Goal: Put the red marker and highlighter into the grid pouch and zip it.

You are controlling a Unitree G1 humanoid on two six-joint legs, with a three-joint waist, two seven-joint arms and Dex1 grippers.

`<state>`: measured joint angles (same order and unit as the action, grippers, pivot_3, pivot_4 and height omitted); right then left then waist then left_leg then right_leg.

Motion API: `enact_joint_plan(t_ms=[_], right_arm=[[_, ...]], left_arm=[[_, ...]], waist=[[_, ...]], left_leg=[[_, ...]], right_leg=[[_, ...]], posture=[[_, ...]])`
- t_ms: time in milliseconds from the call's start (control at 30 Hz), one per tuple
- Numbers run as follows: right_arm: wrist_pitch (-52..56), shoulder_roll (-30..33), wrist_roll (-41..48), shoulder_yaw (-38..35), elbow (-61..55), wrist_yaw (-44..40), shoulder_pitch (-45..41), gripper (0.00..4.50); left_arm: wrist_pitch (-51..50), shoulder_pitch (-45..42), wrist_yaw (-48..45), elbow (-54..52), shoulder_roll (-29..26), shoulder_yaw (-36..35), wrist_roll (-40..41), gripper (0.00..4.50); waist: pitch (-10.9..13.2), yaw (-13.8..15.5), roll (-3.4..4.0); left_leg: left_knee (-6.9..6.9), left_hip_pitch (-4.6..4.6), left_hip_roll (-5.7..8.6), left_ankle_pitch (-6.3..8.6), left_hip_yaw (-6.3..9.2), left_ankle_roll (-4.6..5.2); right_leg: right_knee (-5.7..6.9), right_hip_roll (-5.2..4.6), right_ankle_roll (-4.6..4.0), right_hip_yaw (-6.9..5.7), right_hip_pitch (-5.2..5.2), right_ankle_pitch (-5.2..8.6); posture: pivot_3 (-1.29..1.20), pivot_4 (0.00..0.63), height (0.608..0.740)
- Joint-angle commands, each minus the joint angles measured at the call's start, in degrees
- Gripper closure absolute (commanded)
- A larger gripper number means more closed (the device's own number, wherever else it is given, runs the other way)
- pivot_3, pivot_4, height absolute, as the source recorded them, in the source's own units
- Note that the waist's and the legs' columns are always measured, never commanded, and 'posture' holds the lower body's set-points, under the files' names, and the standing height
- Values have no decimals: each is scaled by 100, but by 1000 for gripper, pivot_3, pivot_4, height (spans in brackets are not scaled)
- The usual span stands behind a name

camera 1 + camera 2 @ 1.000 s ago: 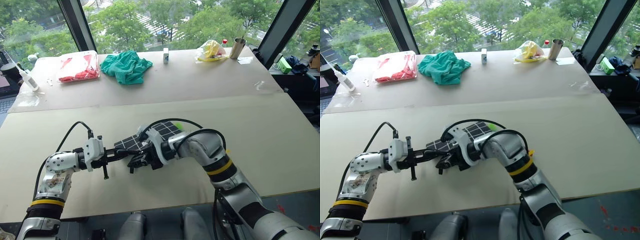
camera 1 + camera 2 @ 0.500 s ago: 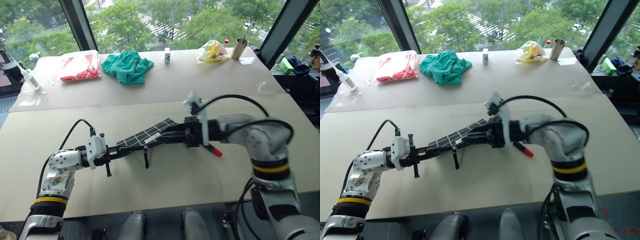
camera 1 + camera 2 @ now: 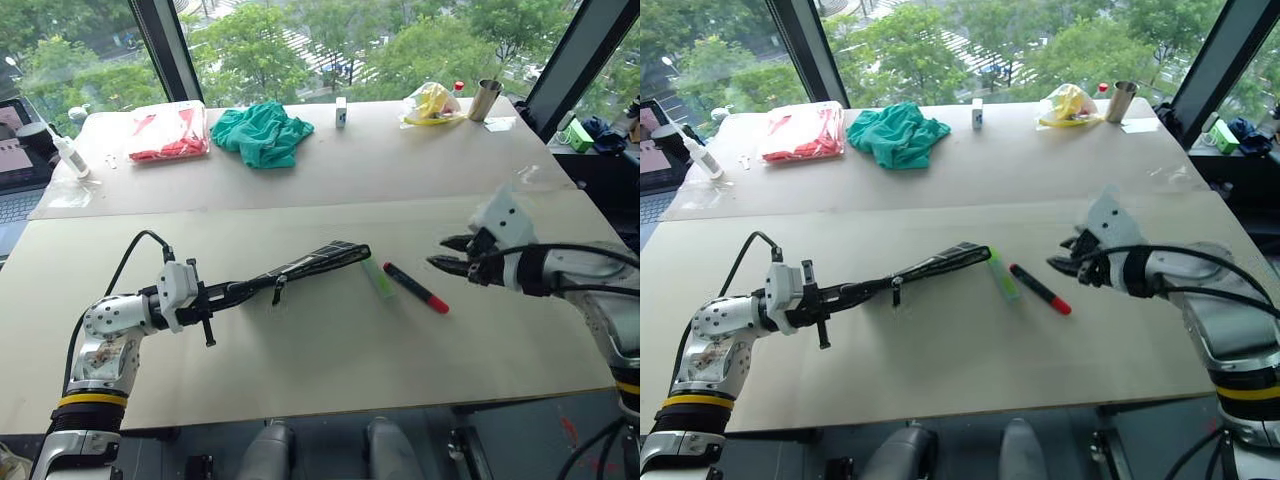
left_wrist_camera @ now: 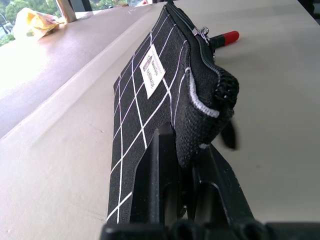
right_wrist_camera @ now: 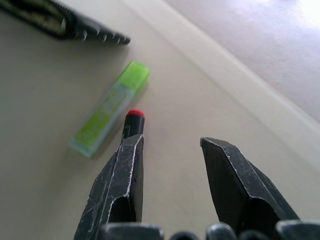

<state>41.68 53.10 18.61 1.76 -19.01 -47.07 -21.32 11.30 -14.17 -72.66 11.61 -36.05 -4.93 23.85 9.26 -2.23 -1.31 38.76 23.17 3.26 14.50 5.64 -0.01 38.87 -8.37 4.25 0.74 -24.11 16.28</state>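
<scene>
a: where do things stand?

b: the left gripper (image 3: 232, 293) is clamped on one end of the grid pouch (image 3: 318, 261), holding it nearly level above the table (image 3: 300, 360) with its free end toward the pens. the highlighter (image 3: 377, 277) lies flat just past that free end, and the red marker (image 3: 416, 287) lies just beside it on the side toward the right gripper (image 3: 447, 254), apart from it. the right gripper hangs near the marker with its fingers parted and nothing between them.

a: what could trip the robot up?

b: the two pens lie close together, so a low reach for the marker could knock the highlighter, or roll the marker away. the pouch is pinched at one end only, so it may sag or twist when a pen is pushed in. how wide its mouth stands cannot be told; a narrow slit would catch a pen tip.
</scene>
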Motion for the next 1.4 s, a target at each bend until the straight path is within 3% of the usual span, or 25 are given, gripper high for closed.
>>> enact_joint_plan(t_ms=[33,267,700,733,867,1000,1200,1333,1400], right_arm=[[-289,-145,-166,121,-153,46,125,2441],[-236,-248,-241,100,33,27,232,2441],[-717,-490,-1235,955,1174,87,19,2441],[-672,-515,-1296,980,1268,132,-16,2943],[-486,-516,-1242,883,1194,37,-4,3996],[-458,-433,-1162,559,1328,44,-119,3995],[-402,-642,-579,-368,1470,139,-1060,3995],[-685,-156,-262,-304,496,-740,-1044,3995],[-1019,126,-560,106,40,-1011,-1111,3995]], left_arm=[[-9,-70,21,-186,-18,-99,106,4500],[-39,-63,54,-205,17,-67,85,4500],[-26,-54,57,-222,50,-64,85,4500],[-31,-45,68,-243,54,-61,83,4500],[-60,-11,113,-325,63,-54,80,4500],[-97,12,157,-389,69,-47,82,4500],[-177,-43,169,-426,81,-4,75,4500],[-187,-112,156,-392,94,17,68,4500],[-178,-124,147,-379,102,25,62,4500]], waist=[[0,-3,0],[0,11,0],[0,6,0],[-1,-4,-1],[-2,-2,-3],[-2,23,-3],[3,47,5],[3,64,5],[3,65,5]], left_leg=[[2,1,1,0,-1,0],[5,-1,2,0,0,0],[7,-4,1,0,0,0],[7,-6,1,0,0,0],[6,-21,0,0,2,0],[6,-36,1,1,6,1],[5,-37,3,1,6,2],[-6,-28,-1,4,14,5],[-3,-27,-3,7,13,9]], right_leg=[[-1,-1,0,2,0,0],[-3,0,0,3,4,0],[-3,0,0,3,7,0],[-4,0,0,3,9,0],[-4,1,0,2,25,0],[-21,1,0,-1,54,0],[-33,1,0,0,60,0],[-33,2,0,-8,47,0],[-37,3,0,-9,50,0]], posture=[[0,150,740],[0,150,740],[0,150,740],[0,150,740],[0,150,740],[0,150,740],[0,150,740],[0,150,740],[0,150,740]])
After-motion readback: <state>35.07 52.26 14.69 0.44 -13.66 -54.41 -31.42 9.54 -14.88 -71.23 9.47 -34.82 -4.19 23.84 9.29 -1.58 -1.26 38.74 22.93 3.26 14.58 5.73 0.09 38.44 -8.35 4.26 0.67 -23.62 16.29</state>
